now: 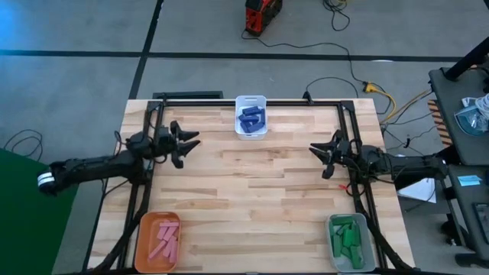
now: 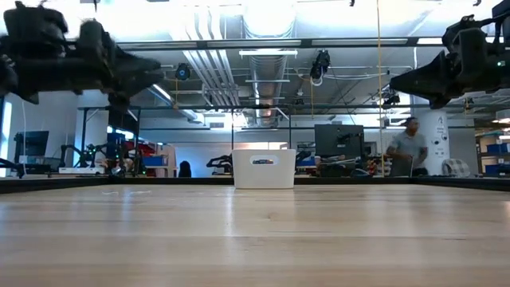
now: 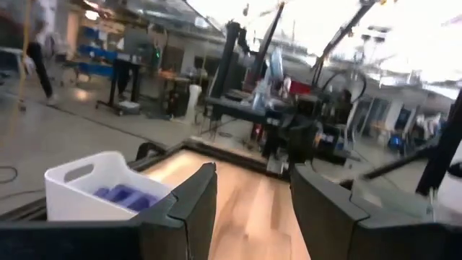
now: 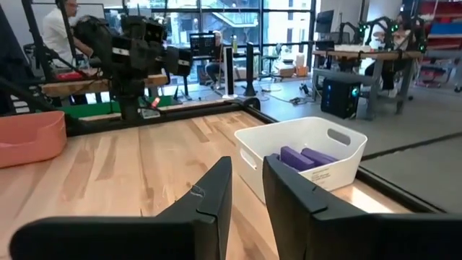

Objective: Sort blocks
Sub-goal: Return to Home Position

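For the homing move, I judged it best to draw each arm straight back on its own side, kept high above the table (image 1: pixel 252 198) and clear of the bins. The left gripper (image 1: pixel 189 145) hovered open and empty. The right gripper (image 1: pixel 317 155), opposite, was only narrowly parted and held nothing. Blue blocks (image 1: pixel 250 118) lay in the white bin (image 1: pixel 238 131), pink blocks (image 1: pixel 165 238) in the orange bin (image 1: pixel 142 244), and green blocks (image 1: pixel 348 238) in the grey bin (image 1: pixel 333 256).

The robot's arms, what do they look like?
Both are dark, slim, jointed arms. The left arm has a white band at its rear end. The left claw and right claw each have two black, flat, wedge-shaped fingers.
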